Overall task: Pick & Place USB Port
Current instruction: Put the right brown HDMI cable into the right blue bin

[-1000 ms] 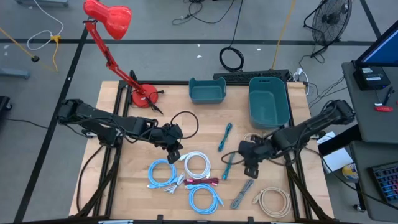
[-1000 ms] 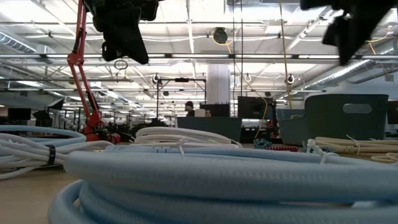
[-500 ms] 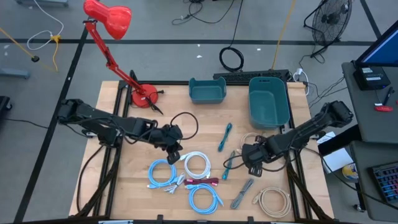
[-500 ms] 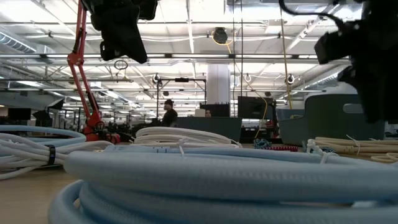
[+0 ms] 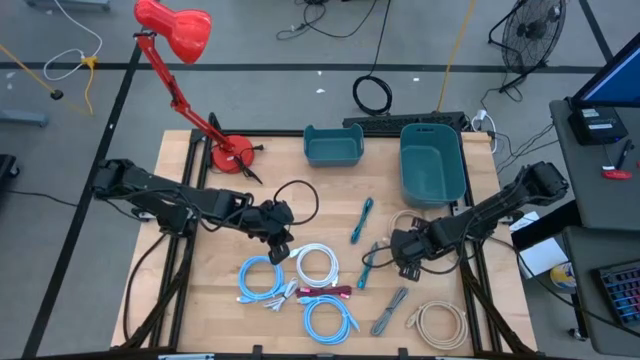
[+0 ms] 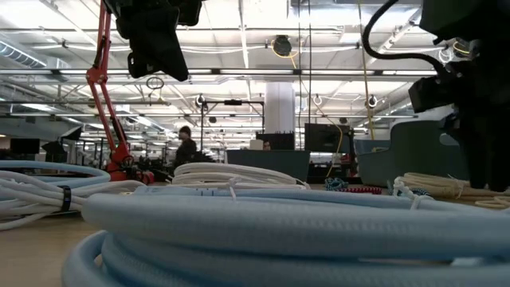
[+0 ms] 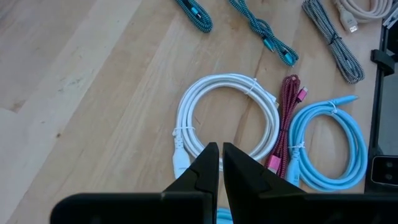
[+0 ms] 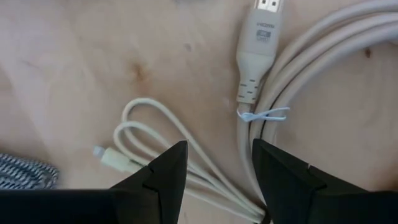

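Observation:
Several coiled cables lie flat on the wooden table [image 5: 200, 300]. My right gripper [image 5: 405, 262] is low over a thin cream cable [image 8: 140, 134] and a thick beige HDMI cable [image 8: 261, 37]. It is open [image 8: 214, 174], and its fingers stand on either side of the thin cable's loops. My left gripper [image 5: 278, 245] hangs shut [image 7: 219, 155] above a white coil [image 7: 227, 112]. In the low view the right gripper [image 6: 478, 119] reaches down near the table and the left gripper [image 6: 155, 40] stays high.
Two teal bins [image 5: 333, 145] [image 5: 432, 160] and a red lamp [image 5: 230, 155] stand at the far edge. Light blue coils [image 5: 260, 278] [image 5: 330, 320], a magenta cable [image 5: 325, 292], teal braided cables [image 5: 362, 220], a grey braided cable [image 5: 390, 310] and a beige coil [image 5: 440, 322] fill the middle and near side.
My right gripper has come down from high above the table to just over the beige cables, shifting a little to the right. The left arm has kept still. A person in the room behind has walked toward the left.

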